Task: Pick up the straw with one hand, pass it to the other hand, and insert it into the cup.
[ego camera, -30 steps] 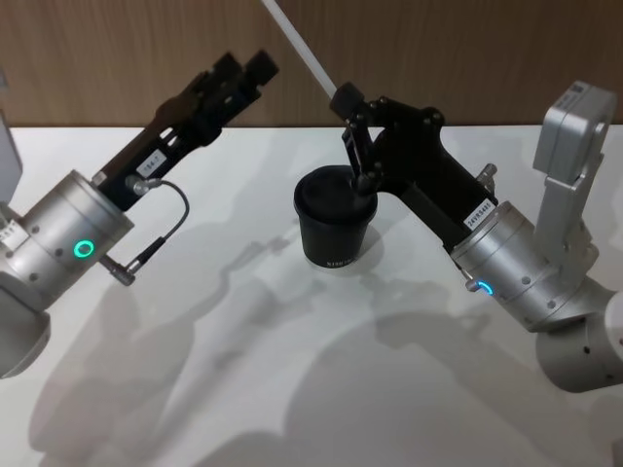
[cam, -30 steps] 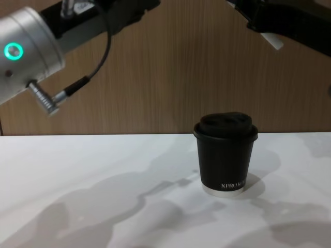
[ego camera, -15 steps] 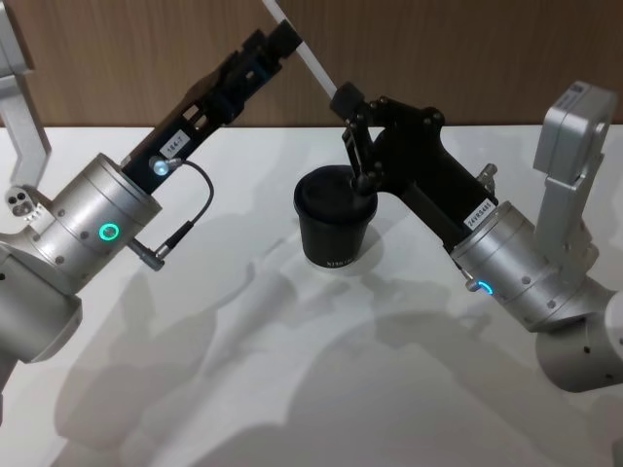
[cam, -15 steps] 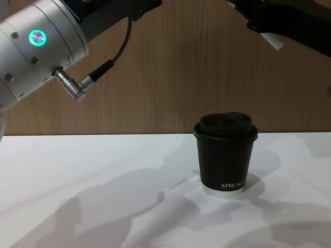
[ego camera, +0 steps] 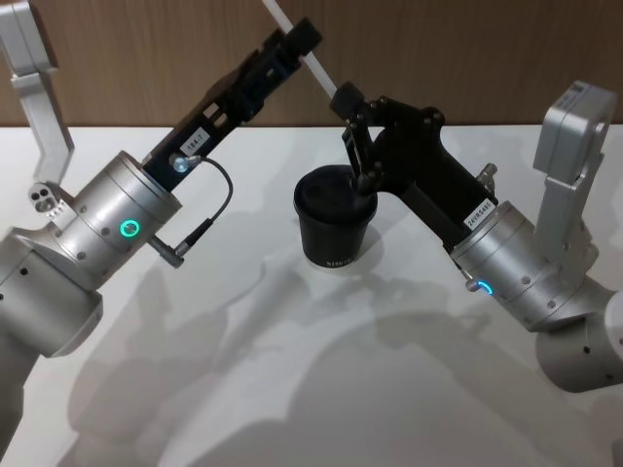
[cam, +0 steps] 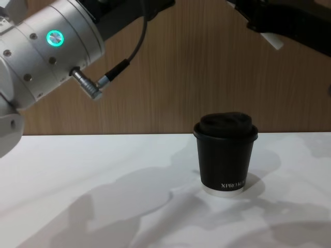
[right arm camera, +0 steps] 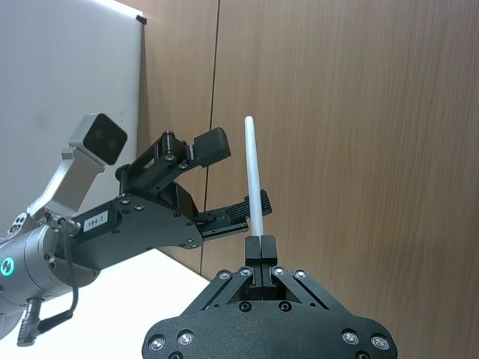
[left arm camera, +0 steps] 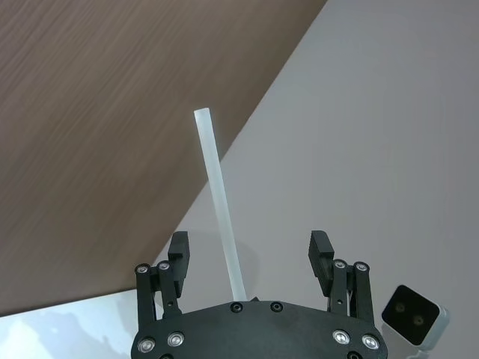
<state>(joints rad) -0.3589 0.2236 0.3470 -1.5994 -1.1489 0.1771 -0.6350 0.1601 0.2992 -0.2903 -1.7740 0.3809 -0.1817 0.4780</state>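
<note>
Left gripper (left arm camera: 251, 250) has moved astride the straw (left arm camera: 218, 194)

Matt paper cup (cam: 225, 155), smooth white straw (left arm camera: 222, 217), smooth table (cam: 103, 170), wood-grain wall (cam: 170, 77).

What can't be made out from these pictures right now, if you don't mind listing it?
Head view: the upper end of the straw is cut off by the top edge; the right gripper hides its lower end.
Head view: the right gripper covers part of the lid of the cup, so any opening there is hidden.
Chest view: the top edge cuts off the left gripper and the spot where the straw is held.
</note>
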